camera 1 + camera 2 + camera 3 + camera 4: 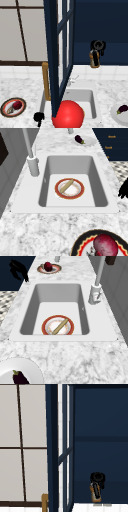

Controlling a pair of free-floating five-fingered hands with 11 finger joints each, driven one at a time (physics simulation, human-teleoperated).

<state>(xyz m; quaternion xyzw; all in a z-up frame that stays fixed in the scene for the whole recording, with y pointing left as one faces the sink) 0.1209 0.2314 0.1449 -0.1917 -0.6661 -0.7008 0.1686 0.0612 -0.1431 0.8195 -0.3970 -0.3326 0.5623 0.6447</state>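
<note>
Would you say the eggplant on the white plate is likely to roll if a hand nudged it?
Probably. The eggplant looks rounded and glossy, so it may roll or slip under straight fingers. It lies loose on a shallow plate, whose low rim would hardly stop it. It looks firm, not floppy.

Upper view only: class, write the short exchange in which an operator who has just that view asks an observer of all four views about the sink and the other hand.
Operator: My right hand is curled around a small bottle-like item. What is in the sink?
Observer: A red-rimmed plate lies on the floor of the sink, with a wooden stick across it.
Operator: Where is the left hand?
Observer: The left hand hangs in the air, low by the sink's front left corner, fingers relaxed.
</note>
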